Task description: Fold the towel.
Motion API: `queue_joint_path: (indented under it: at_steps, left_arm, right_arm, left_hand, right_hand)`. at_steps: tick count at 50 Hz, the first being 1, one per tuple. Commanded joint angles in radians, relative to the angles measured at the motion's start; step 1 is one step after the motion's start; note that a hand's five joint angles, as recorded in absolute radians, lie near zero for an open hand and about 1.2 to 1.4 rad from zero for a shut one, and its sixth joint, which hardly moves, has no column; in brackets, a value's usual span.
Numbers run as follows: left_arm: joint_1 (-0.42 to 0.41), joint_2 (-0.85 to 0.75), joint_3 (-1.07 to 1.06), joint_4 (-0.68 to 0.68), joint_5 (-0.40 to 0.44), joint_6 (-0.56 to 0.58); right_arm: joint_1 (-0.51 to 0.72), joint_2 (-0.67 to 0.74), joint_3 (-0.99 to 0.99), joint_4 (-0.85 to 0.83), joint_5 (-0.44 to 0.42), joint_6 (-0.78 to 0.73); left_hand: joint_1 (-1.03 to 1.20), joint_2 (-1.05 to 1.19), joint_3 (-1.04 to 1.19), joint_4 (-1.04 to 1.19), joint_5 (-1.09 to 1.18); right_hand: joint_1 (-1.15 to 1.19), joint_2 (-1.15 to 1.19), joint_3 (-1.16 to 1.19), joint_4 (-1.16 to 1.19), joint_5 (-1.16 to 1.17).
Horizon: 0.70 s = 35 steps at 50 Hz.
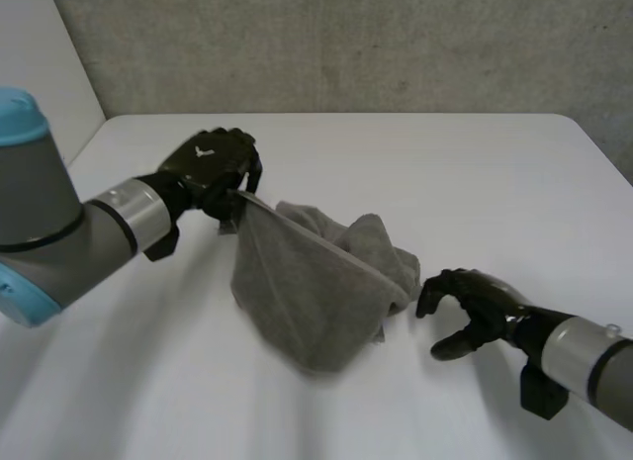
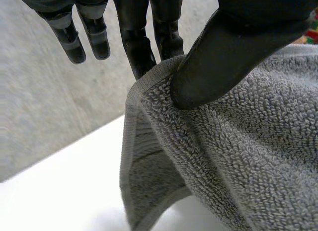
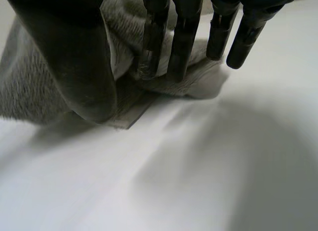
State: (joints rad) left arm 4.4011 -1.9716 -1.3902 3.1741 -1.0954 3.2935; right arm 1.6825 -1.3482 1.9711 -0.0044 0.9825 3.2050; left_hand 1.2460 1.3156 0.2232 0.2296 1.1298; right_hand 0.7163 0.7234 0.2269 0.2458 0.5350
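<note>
Head view: left hand [image 1: 213, 163] pinches the towel [image 1: 312, 302] by its lifted ten-o'clock corner at mid-table [image 1: 495, 173], right hand [image 1: 483, 304] open just short of the four-o'clock corner; seemingly still the grasping step, so next it should pinch that corner.

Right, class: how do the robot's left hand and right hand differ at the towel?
The left hand pinches the towel edge, thumb against fingers; the right hand is open, fingertips just short of a corner. The left hand holds its edge lifted; the right hand's corner lies on the table. Both are at the same towel.
</note>
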Motion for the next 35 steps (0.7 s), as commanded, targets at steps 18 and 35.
queue_joint_path:
  at_steps: [18,35]
  left_arm:
    - [0.095,0.168,-0.138,-0.029,0.006,-0.011]
    - [0.083,0.215,-0.138,-0.034,0.008,-0.11]
  right_arm:
    - [0.354,0.259,-0.377,-0.088,0.165,0.193]
    - [0.371,0.279,-0.353,-0.092,0.156,0.193]
  left_hand:
    - [0.15,0.081,-0.049,-0.055,0.092]
    - [0.15,0.081,-0.049,-0.055,0.092]
  right_hand:
    - [-0.185,-0.192,-0.052,-0.071,-0.178]
    - [0.147,0.14,-0.052,-0.071,0.153]
